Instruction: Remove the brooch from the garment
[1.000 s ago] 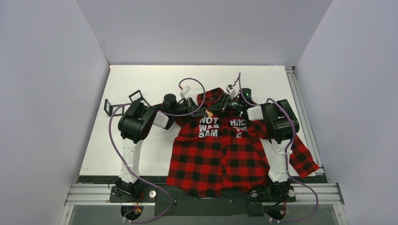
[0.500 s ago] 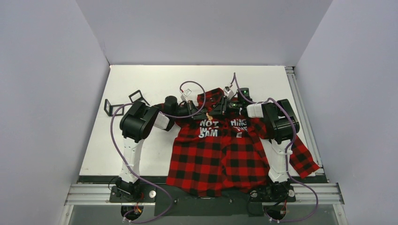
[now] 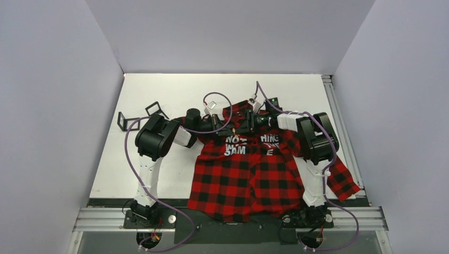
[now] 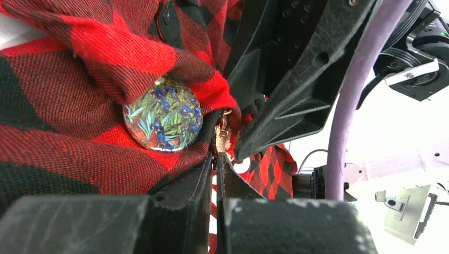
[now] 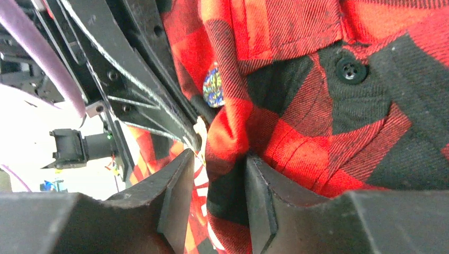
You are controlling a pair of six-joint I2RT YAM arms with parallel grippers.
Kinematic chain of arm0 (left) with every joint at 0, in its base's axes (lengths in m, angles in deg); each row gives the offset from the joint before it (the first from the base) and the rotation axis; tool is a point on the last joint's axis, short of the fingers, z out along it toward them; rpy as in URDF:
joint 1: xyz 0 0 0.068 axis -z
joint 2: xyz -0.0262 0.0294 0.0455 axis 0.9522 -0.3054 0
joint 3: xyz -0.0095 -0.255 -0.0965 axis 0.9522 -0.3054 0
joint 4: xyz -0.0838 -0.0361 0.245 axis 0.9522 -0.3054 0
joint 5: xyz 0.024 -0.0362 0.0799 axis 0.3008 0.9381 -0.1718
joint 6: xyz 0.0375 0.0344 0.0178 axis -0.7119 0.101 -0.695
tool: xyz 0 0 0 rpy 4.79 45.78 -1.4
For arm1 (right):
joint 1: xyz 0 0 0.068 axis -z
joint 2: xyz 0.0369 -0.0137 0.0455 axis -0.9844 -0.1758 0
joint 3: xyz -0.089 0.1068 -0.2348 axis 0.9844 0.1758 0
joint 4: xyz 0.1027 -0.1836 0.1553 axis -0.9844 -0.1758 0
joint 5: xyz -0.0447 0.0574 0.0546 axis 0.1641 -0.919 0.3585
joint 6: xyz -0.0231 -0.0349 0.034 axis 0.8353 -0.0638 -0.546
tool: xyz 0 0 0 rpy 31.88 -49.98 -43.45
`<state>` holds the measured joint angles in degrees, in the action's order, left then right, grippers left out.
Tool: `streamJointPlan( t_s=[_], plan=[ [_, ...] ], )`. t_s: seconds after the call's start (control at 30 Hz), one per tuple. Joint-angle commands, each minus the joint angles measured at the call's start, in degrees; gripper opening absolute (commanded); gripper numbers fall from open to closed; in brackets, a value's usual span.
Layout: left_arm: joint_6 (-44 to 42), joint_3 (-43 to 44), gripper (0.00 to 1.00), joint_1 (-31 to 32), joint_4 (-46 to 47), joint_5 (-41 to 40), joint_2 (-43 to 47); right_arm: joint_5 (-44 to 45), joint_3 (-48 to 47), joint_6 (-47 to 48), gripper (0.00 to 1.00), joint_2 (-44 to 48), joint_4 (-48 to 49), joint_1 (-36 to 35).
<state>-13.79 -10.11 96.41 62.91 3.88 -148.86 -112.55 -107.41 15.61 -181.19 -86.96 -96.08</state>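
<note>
The garment (image 3: 249, 169), a red-and-black check shirt with white letters, lies flat on the table with its collar at the far end. Both grippers meet at the collar. My left gripper (image 4: 217, 154) is shut to a thin slit, its tips pinching the small orange-gold brooch (image 4: 221, 137), which also shows as a speck in the top view (image 3: 236, 126). My right gripper (image 5: 212, 190) is partly open around a raised fold of the garment (image 5: 233, 159); the cloth touches the right finger only. The right gripper's black fingers (image 4: 296, 79) stand close beside the brooch.
A round floral badge (image 4: 163, 114) is pinned on the shirt just beside the brooch and also shows in the right wrist view (image 5: 213, 86). Two black brackets (image 3: 125, 120) (image 3: 154, 108) stand on the white table at the left. The shirt's right sleeve (image 3: 341, 180) reaches the side rail.
My right gripper has shifted slightly toward the near edge, still beside the left gripper. The left gripper has barely moved and the collar cloth has bunched between them.
</note>
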Motion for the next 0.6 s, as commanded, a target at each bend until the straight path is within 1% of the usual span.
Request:
streamJointPlan(
  t_s=[0.0, 0.17, 0.23, 0.3, 0.43, 0.57],
  plan=[
    [-2.3, 1.5, 0.00, -0.5, 1.5, -1.3, 1.7, -1.7, -0.8, 7.0, 0.37, 4.1, -7.1, -0.6],
    [-4.6, 1.8, 0.00, -0.5, -1.8, -2.3, 2.4, -1.9, -0.9, 7.2, 0.45, 6.4, -7.2, 0.8],
    [-5.6, 1.9, 0.00, -0.4, -2.9, -2.6, 2.8, -1.6, -0.9, 7.2, 0.46, 7.3, -7.3, 1.5],
    [-6.3, 2.0, 0.00, -0.4, -4.0, -3.0, 3.2, -0.5, -0.8, 7.7, 0.45, 8.0, -7.8, 1.9],
    [-7.6, 2.3, 0.00, -0.4, -5.6, -3.7, 4.4, 3.9, -1.7, 13.7, 0.41, 8.7, -14.3, 2.1],
    [-9.6, 3.2, 0.00, -0.2, -9.4, -4.5, 5.5, 8.3, -1.9, 17.0, 0.38, 8.8, -17.2, 1.8]
  ],
)
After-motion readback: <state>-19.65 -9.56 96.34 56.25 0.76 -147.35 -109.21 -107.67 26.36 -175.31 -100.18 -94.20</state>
